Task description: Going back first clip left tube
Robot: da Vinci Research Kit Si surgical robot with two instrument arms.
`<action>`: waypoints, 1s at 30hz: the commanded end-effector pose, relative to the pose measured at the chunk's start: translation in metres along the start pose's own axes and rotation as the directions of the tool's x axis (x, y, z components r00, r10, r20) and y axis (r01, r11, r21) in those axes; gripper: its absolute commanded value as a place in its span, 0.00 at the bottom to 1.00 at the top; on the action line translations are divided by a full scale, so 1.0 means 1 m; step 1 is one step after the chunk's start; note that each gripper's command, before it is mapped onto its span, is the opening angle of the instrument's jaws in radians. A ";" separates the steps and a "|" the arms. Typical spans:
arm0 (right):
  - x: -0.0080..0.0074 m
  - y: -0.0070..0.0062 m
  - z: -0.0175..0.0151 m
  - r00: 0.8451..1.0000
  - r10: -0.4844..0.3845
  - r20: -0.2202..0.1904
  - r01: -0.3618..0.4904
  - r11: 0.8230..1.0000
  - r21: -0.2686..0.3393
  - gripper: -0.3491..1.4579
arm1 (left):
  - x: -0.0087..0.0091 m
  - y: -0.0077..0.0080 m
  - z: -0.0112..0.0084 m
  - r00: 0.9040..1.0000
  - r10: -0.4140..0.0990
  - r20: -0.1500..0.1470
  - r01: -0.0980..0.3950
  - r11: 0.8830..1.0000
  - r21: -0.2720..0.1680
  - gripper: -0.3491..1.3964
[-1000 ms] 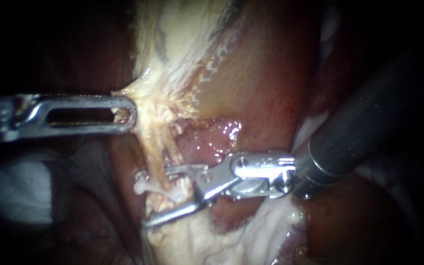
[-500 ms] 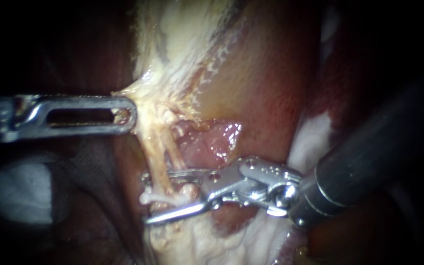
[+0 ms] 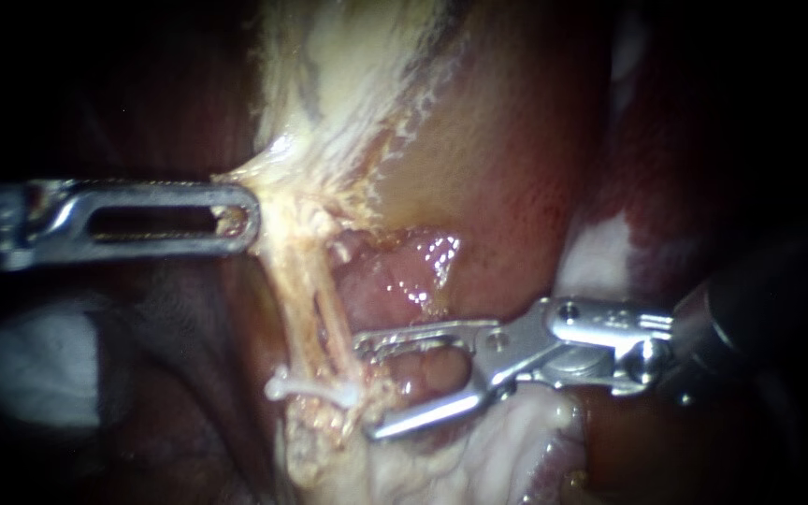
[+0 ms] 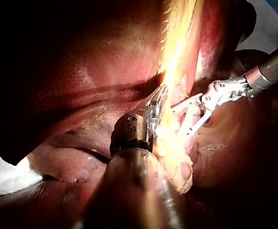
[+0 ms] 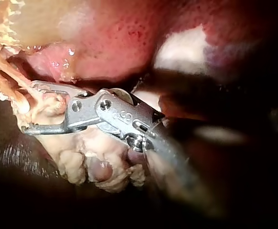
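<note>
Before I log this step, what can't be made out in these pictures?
Endoscope view: the white clip's far side, behind the tube; the right instrument's shaft, lost in darkness.
Left wrist view: the clip, lost in glare on the yellow tissue held by the left instrument.
Right wrist view: the right instrument's shaft, blurred.

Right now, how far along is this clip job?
Done: a white clip sits across the pale tube. In hand: the right instrument, jaws open and empty, lies just beside that clip, while the left instrument holds tissue taut. Left: drawing the right instrument clear away.
</note>
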 end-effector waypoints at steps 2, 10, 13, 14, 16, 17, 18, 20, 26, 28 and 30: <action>0.0010 -0.0007 -0.0015 0.999 -0.048 0.003 0.048 0.999 -0.005 0.52 | 0.0000 0.0000 0.0000 1.000 0.000 0.000 0.000 1.000 0.000 0.00; 0.0058 -0.0019 -0.0085 0.986 -0.165 0.034 0.167 0.984 -0.063 0.52 | 0.0000 0.0000 0.0000 1.000 0.000 0.000 0.000 1.000 0.000 0.00; 0.0069 -0.0023 -0.0104 0.982 -0.185 0.037 0.188 0.979 -0.085 0.53 | 0.0000 0.0000 0.0001 1.000 0.000 0.000 0.000 1.000 0.000 0.00; 0.0072 -0.0024 -0.0108 0.982 -0.187 0.039 0.190 0.978 -0.087 0.53 | 0.0000 0.0000 0.0001 1.000 0.000 0.000 0.000 1.000 0.000 0.00; 0.0076 -0.0026 -0.0114 0.982 -0.188 0.034 0.190 0.978 -0.086 0.53 | -0.0001 0.0000 0.0002 1.000 0.000 0.000 0.000 1.000 0.000 0.00; 0.0078 -0.0027 -0.0116 0.982 -0.186 0.030 0.188 0.978 -0.086 0.53 | -0.0001 0.0000 0.0003 1.000 0.000 0.000 0.000 1.000 0.000 0.00; 0.0078 -0.0028 -0.0117 0.982 -0.186 0.028 0.188 0.979 -0.082 0.53 | -0.0001 0.0000 0.0003 1.000 0.000 0.000 0.000 1.000 0.000 0.00; 0.0079 -0.0029 -0.0117 0.982 -0.187 0.023 0.188 0.979 -0.076 0.53 | 0.0000 0.0000 0.0005 1.000 0.000 0.001 0.000 1.000 -0.001 0.00; 0.0079 -0.0029 -0.0117 0.982 -0.187 0.020 0.188 0.980 -0.067 0.53 | 0.0007 0.0004 0.0029 1.000 0.004 0.004 -0.004 1.000 0.003 0.00; 0.0079 -0.0029 -0.0117 0.982 -0.188 0.019 0.188 0.980 -0.064 0.53 | 0.0011 0.0007 0.0041 1.000 0.007 0.003 -0.007 1.000 0.008 0.00; 0.0079 -0.0029 -0.0117 0.982 -0.188 0.018 0.188 0.980 -0.064 0.53 | 0.0014 0.0009 0.0053 1.000 0.009 0.001 -0.009 1.000 0.013 0.00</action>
